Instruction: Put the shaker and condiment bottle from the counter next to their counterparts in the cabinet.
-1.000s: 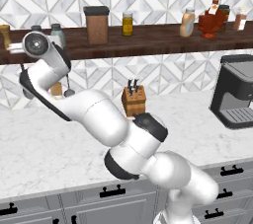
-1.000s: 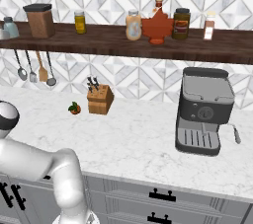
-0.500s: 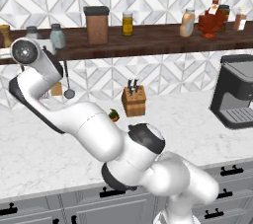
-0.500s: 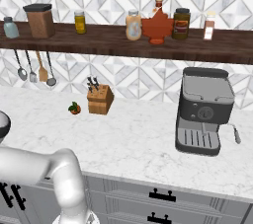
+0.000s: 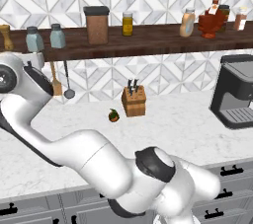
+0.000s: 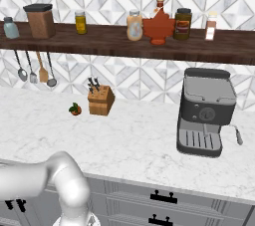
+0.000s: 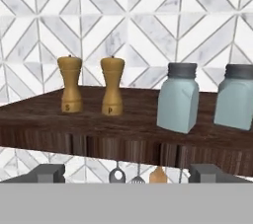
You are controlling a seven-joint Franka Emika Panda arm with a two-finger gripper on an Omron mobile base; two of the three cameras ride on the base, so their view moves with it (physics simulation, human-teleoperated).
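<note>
Where the arm's upper joint sat beside the shelf a second ago, it now lies further left and lower. Two pale blue-grey glass shakers, the shaker (image 7: 178, 98) and its counterpart (image 7: 235, 97), stand side by side on the dark wooden cabinet (image 5: 148, 40), beside two wooden pepper mills (image 7: 91, 86). The gripper (image 7: 127, 171) is spread wide, empty. The peach condiment bottle (image 5: 187, 23) stands next to the red bottle.
</note>
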